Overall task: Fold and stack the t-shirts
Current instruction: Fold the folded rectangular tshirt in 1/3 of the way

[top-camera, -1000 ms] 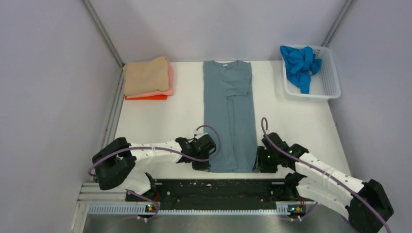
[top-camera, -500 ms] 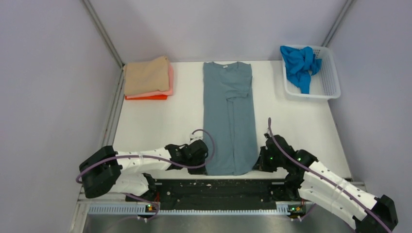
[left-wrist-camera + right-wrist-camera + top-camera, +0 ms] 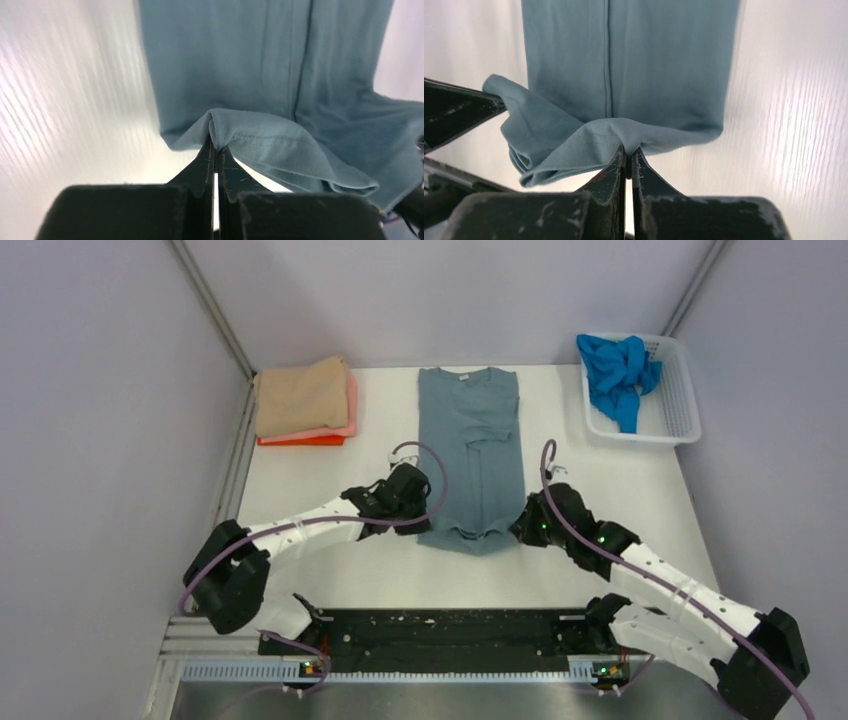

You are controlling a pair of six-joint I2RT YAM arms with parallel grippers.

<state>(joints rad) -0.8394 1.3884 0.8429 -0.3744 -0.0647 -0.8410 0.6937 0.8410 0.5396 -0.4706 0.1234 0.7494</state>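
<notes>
The grey-blue t-shirt, folded into a long strip, lies up the middle of the table, collar at the far end. Its near hem is lifted and carried back over the body. My left gripper is shut on the hem's left corner. My right gripper is shut on the hem's right corner. Both hold the hem a little above the table, and it sags between them. A stack of folded shirts, tan over pink over orange, lies at the far left. A bright blue shirt is crumpled in the basket.
The white mesh basket stands at the far right corner. Grey walls close in left, right and behind. A black rail runs along the near edge between the arm bases.
Both grippers have moved away from the near edge toward the far end, carrying the shirt's hem with them; the near part of the shirt has come off the table.
</notes>
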